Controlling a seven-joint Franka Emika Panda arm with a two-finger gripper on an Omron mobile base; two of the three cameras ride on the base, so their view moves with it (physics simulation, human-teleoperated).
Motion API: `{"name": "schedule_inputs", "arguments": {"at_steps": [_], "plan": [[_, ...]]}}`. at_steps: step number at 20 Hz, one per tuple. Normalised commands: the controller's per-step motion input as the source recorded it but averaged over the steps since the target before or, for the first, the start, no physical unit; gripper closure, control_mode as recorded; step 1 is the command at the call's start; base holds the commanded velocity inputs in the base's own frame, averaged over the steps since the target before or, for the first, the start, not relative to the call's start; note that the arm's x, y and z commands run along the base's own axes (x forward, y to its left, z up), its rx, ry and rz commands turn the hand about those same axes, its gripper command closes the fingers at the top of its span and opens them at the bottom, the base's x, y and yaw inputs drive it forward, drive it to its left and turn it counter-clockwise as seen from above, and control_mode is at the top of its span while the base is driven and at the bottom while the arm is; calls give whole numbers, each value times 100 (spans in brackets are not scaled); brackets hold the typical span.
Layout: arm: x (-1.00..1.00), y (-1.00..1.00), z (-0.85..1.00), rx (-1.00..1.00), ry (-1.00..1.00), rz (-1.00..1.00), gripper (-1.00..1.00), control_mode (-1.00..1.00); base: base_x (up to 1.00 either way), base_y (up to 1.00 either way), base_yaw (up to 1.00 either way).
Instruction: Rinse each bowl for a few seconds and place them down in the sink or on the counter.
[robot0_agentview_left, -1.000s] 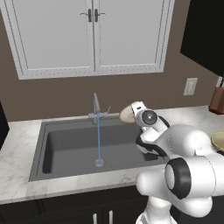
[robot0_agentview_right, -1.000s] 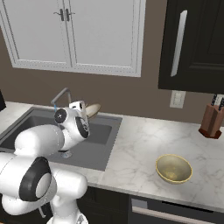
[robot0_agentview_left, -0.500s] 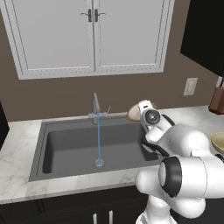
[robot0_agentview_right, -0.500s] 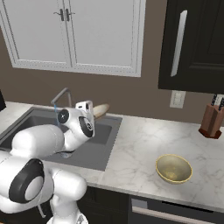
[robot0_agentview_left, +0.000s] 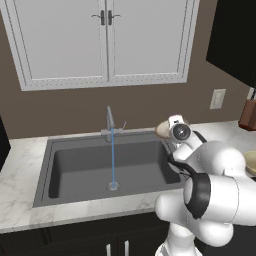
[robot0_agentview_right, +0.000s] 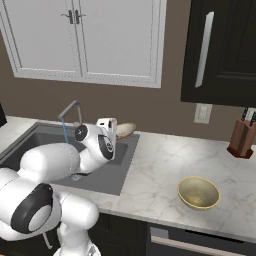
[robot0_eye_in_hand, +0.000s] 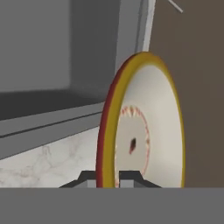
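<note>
Gripper (robot0_eye_in_hand: 107, 177) pinching the rim of the tan bowl (robot0_eye_in_hand: 144, 122), held on edge above the sink's (robot0_agentview_left: 100, 165) back right corner; lower it gently, keeping the grip until it rests on the counter (robot0_agentview_right: 165, 165).

The counter (robot0_agentview_right: 165, 165) is white marble with grey veins, wrapping the sink (robot0_agentview_left: 90, 167) set into it. To the right of the gripper (robot0_eye_in_hand: 107, 177), a yellowish bowl (robot0_agentview_right: 198, 192) sits upright on the marble near its front edge. A knife block (robot0_agentview_right: 242, 139) stands farther right, by the wall.
</note>
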Motion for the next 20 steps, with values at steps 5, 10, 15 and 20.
{"name": "schedule_inputs", "arguments": {"at_steps": [5, 10, 15, 20], "plan": [[-6, -24, 4, 11, 11, -13, 100, -100, 0, 0, 0], [0, -27, 2, 8, 6, -13, 100, -100, 0, 0, 0], [3, -34, 0, 5, 1, -12, 100, -100, 0, 0, 0], [7, -24, -1, 2, 0, -11, 100, -100, 0, 0, 0]]}}
